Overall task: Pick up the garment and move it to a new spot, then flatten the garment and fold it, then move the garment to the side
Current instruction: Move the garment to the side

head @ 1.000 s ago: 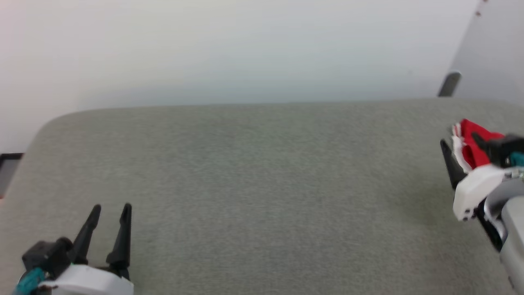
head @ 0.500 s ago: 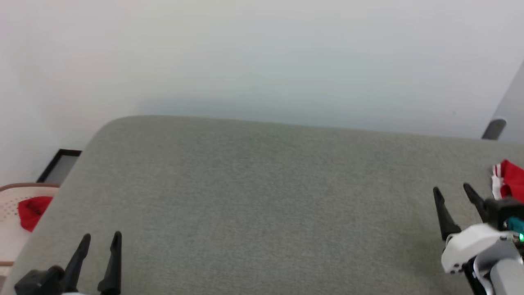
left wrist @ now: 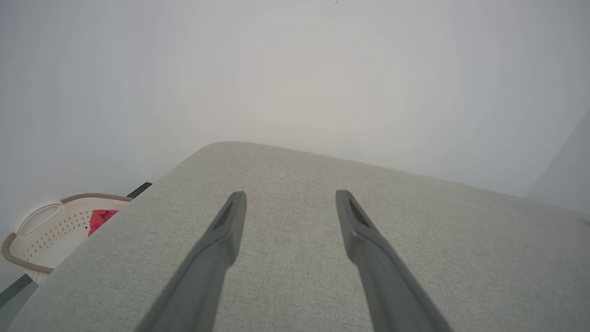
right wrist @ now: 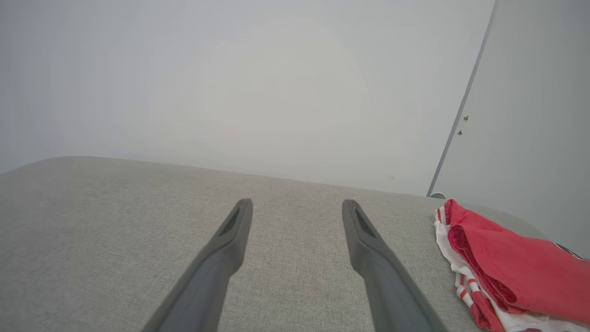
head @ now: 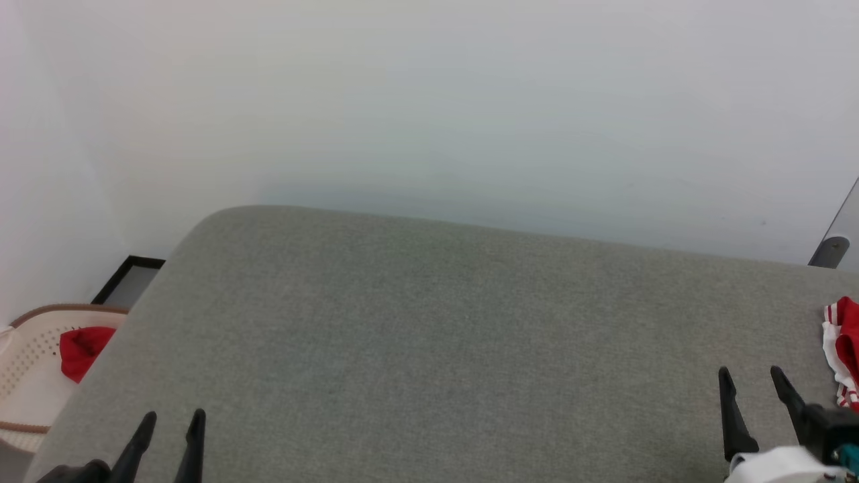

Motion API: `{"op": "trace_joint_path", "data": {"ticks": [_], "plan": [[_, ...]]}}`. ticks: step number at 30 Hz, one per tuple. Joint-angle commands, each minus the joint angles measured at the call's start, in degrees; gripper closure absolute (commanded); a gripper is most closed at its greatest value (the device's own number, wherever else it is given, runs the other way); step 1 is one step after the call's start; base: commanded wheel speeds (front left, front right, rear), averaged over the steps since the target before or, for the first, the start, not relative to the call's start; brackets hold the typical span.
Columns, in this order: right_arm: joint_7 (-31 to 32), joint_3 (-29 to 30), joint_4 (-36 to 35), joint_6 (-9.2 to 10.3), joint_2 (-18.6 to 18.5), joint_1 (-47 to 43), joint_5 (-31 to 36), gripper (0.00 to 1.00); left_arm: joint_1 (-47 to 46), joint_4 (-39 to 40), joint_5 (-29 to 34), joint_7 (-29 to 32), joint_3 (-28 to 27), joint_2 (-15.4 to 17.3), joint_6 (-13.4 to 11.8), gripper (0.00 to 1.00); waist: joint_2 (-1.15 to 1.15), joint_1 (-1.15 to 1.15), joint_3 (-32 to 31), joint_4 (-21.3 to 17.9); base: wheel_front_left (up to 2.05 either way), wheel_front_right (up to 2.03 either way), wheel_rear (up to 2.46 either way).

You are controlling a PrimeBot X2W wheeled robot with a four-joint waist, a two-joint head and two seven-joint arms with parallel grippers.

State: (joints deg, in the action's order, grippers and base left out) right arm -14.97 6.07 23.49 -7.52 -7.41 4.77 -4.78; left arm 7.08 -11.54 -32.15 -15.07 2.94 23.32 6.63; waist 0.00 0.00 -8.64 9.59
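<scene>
Both grippers empty over the grey woven-fabric surface; red jersey garment with white, red-striped trim lies at the far right.

Head view: left gripper is at the lower left and right gripper at the lower right. Each has its two dark fingers spread wide with nothing between them. The garment lies folded at the right edge of the frame, just right of the right gripper and not touching it. The cream perforated plastic basket at the left edge, off the surface, holds a small plain red cloth.
</scene>
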Motion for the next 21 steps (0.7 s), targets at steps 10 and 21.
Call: {"op": "trace_joint_path", "data": {"ticks": [10,21], "plan": [[1.18,2.1,-7.0,0.05,3.48,-6.58,1.54,0.0,-0.08,-0.39,-1.18,0.05,1.86,1.43,0.67,0.0,0.0,0.0,-0.11,-1.32,0.0,0.0,0.0],[2.59,1.03,-9.77,0.05,4.45,-9.7,0.61,0.0,-0.53,-0.73,-1.63,0.03,3.58,2.0,0.86,0.0,0.0,0.0,0.26,-3.01,0.0,0.0,0.0]]}}
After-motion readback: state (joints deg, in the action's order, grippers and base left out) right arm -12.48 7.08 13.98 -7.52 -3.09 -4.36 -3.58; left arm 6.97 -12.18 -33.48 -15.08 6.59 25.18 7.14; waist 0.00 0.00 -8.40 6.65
